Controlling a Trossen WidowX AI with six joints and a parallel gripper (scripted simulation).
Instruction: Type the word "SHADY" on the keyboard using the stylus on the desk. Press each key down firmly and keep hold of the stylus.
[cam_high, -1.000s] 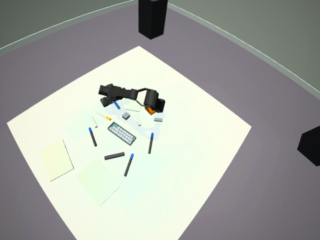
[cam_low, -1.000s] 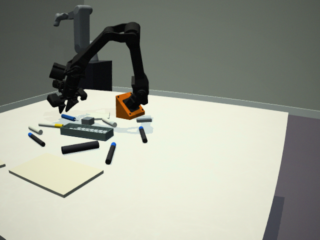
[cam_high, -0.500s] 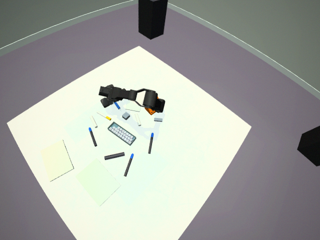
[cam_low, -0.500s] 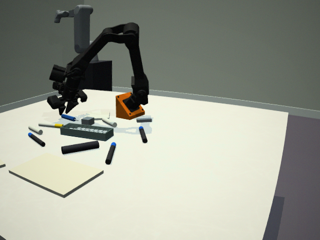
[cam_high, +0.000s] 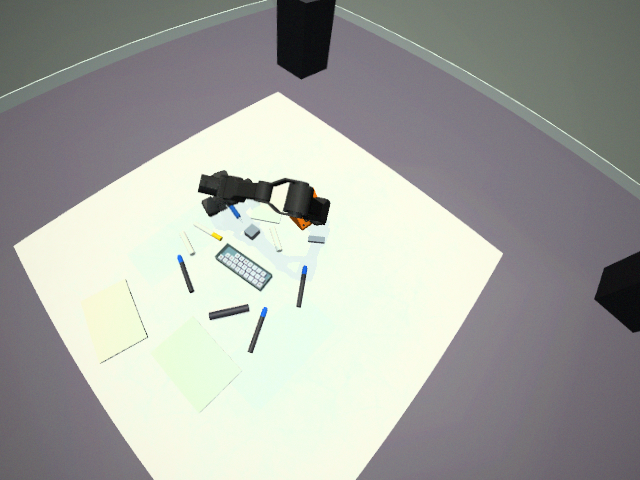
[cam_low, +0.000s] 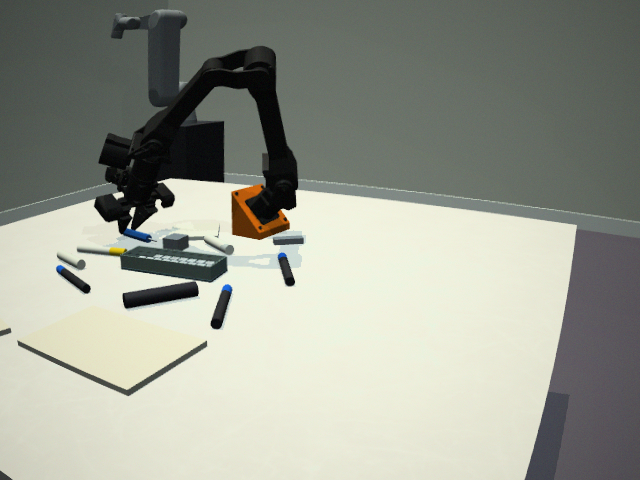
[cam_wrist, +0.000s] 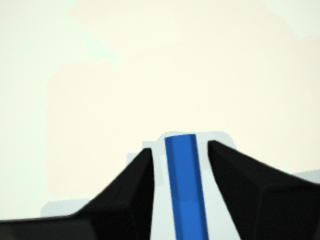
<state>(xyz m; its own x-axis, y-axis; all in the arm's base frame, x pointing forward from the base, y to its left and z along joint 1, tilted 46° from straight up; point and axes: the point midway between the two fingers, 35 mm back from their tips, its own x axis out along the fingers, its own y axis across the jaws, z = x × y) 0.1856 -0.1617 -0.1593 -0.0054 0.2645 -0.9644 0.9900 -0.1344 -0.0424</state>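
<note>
The blue stylus (cam_high: 234, 211) (cam_low: 136, 235) (cam_wrist: 185, 175) lies on the desk behind the keyboard, with its thin tip pointing toward the keyboard side. My gripper (cam_low: 128, 229) (cam_wrist: 179, 151) is open, its fingers just above the stylus. In the wrist view the stylus runs between the two fingers, with a gap on each side. In the top view the arm hides the fingertips. The keyboard (cam_high: 243, 267) (cam_low: 173, 264) is a dark grey case with white keys; its letters are too small to read.
A grey block (cam_high: 252, 231) (cam_low: 175, 241) sits between stylus and keyboard. A yellow-ended white pen (cam_high: 207, 232) (cam_low: 101, 251) and white sticks (cam_high: 275, 239) (cam_low: 218, 244) lie nearby. A black cylinder (cam_high: 229, 312) (cam_low: 160, 295), blue-capped black pens (cam_high: 185, 274) (cam_low: 286, 269) and flat boards (cam_high: 196, 364) (cam_low: 112, 347) lie farther forward.
</note>
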